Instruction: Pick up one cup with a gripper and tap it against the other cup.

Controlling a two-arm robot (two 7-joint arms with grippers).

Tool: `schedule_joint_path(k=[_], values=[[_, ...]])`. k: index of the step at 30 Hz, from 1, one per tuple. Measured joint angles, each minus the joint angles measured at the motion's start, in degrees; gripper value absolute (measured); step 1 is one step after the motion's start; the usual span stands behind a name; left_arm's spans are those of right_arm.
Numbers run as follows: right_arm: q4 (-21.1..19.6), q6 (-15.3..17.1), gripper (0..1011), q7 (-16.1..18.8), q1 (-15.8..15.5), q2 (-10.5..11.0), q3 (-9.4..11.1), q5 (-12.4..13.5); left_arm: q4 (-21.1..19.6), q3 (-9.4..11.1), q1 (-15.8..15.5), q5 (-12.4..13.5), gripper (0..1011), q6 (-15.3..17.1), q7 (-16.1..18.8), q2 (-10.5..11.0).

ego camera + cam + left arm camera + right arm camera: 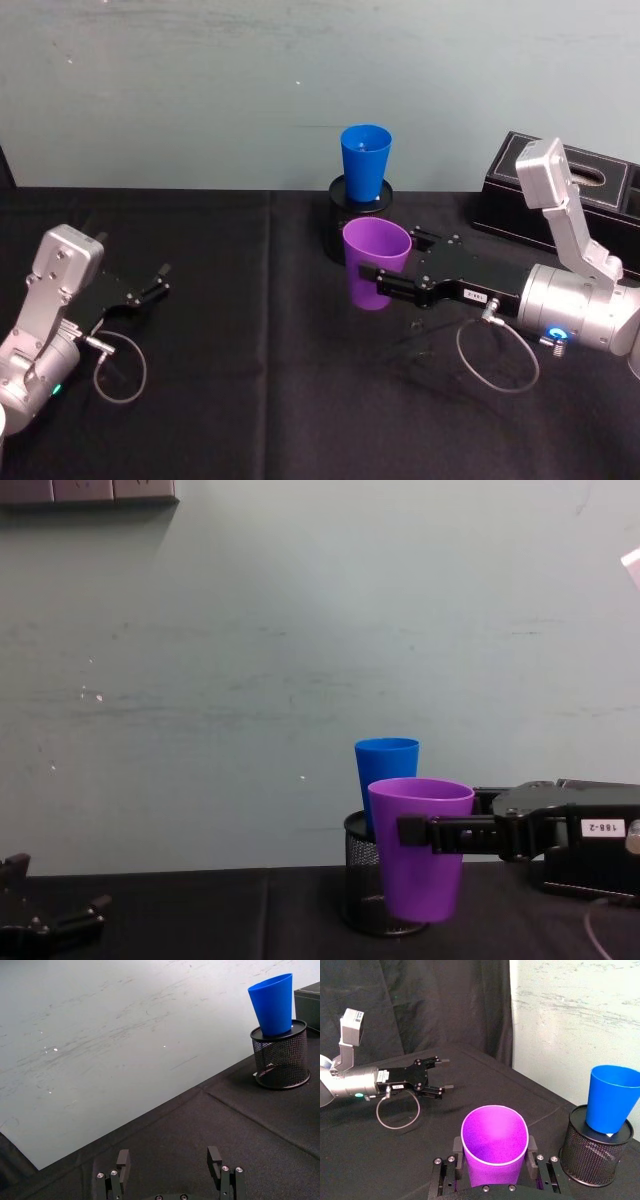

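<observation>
Right gripper [380,278], labelled "188-2", reaching in from the robot's right with its two black fingers clenched on the purple cup [376,262], one finger on each side of the wall below the rim. The cup is upright, mouth up, and in the chest view its base hangs above the black tablecloth [250,390]. Just behind it stands the black mesh pen holder [336,228], with the blue cup [365,160] standing upright on its flat closed top; in the right wrist view the purple and blue cups are apart. Whether the purple cup touches the holder cannot be told. Left gripper [160,280] lies low over the cloth at the robot's left, fingers spread, grasping nothing. A black box [600,190] sits at far right
</observation>
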Motion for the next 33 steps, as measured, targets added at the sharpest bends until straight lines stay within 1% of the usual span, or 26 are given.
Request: schedule_joint_path(k=[3,6,10,12,17,19,20,21,23,25,30,33], values=[[0.06,-0.14,718,0.01,0.0,-0.01,-0.11,0.03,0.0,0.0,0.0,0.0,1011,0.0,0.0,0.0],[1.39,-1.88,718,0.6,0.04,-0.44,-0.95,-0.05,0.0,0.0,0.0,0.0,1011,0.0,0.0,0.0],[2.88,-3.95,718,1.12,-0.02,-0.89,-1.5,-0.52,0.0,0.0,0.0,0.0,1011,0.0,0.0,0.0],[4.41,-6.0,718,1.37,-0.17,-1.35,-1.87,-1.3,0.0,0.0,0.0,0.0,1011,0.0,0.0,0.0],[6.95,-8.81,718,1.83,-0.21,-2.07,-2.6,-3.09,0.0,0.0,0.0,0.0,1012,0.0,0.0,0.0],[8.6,-10.18,718,2.12,-0.2,-2.51,-3.17,-4.42,0.0,0.0,0.0,0.0,1011,0.0,0.0,0.0],[8.6,-10.18,718,2.12,-0.2,-2.51,-3.17,-4.42,0.0,0.0,0.0,0.0,1011,0.0,0.0,0.0],[9.64,-11.01,718,2.26,-0.13,-2.88,-3.51,-5.28,0.0,0.0,0.0,0.0,1012,0.0,0.0,0.0],[10.57,-11.61,718,2.27,-0.09,-3.22,-3.8,-6.1,0.0,0.0,0.0,0.0,1011,0.0,0.0,0.0],[11.88,-12.69,718,2.27,-0.03,-3.88,-4.36,-7.79,0.0,0.0,0.0,0.0,1011,0.0,0.0,0.0],[13.68,-13.7,718,2.74,0.15,-4.76,-4.8,-9.36,0.0,0.0,0.0,0.0,1011,0.0,0.0,0.0],[15.02,-13.87,718,3.37,0.39,-5.37,-4.81,-9.68,0.0,0.0,0.0,0.0,1012,0.0,0.0,0.0]])
